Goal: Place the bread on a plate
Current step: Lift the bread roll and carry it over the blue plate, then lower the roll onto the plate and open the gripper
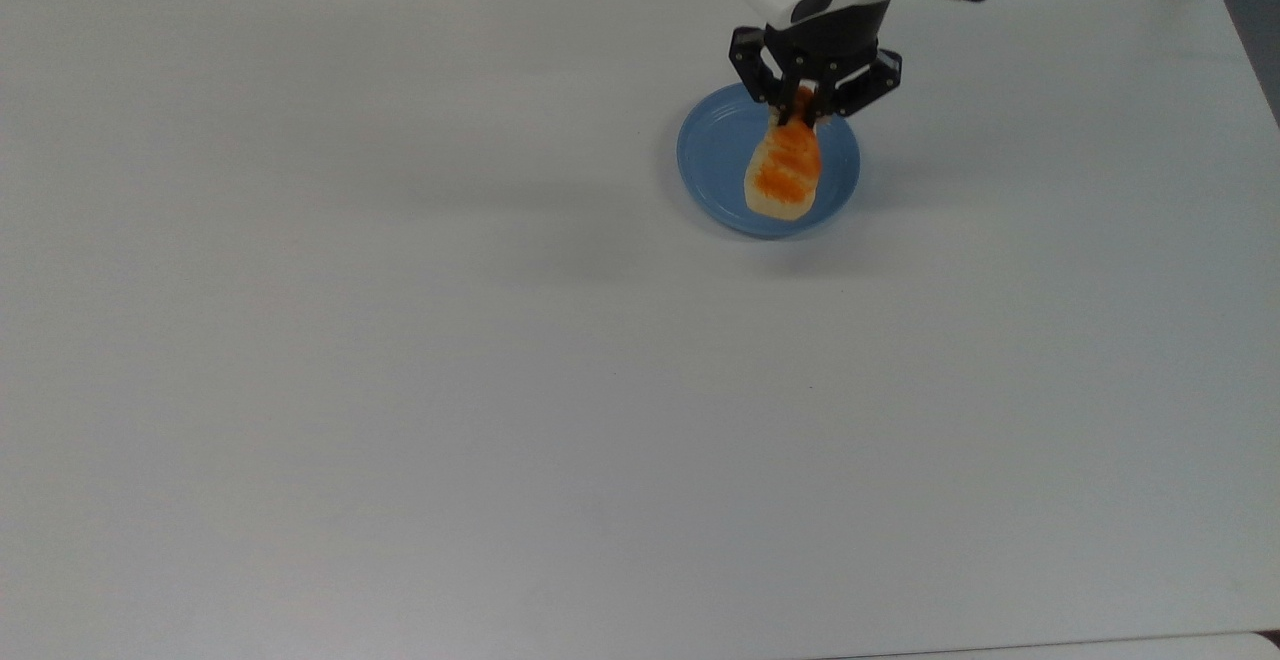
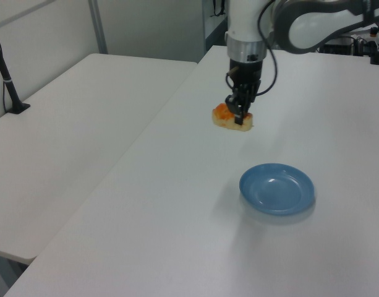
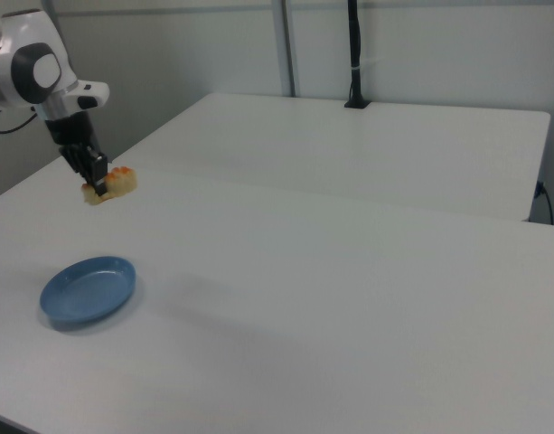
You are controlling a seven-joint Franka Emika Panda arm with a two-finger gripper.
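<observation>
**Bread held high above the plate, lowering is next**

Top view: the gripper (image 1: 803, 112) pinches one end of the bread (image 1: 782, 175), which hangs over the plate (image 1: 708, 155). From here the loaf looks centred enough; a straight descent seems best, letting go only once it is close to the dish.

Left view: the bread (image 2: 232, 117) is clearly in the air, well above the plate (image 2: 277, 189) on the table (image 2: 177, 216).

Right view: the loaf hangs well above the plate (image 3: 87, 289), so dropping it now could make it bounce off the shallow rim.

No writing or brand is legible.
</observation>
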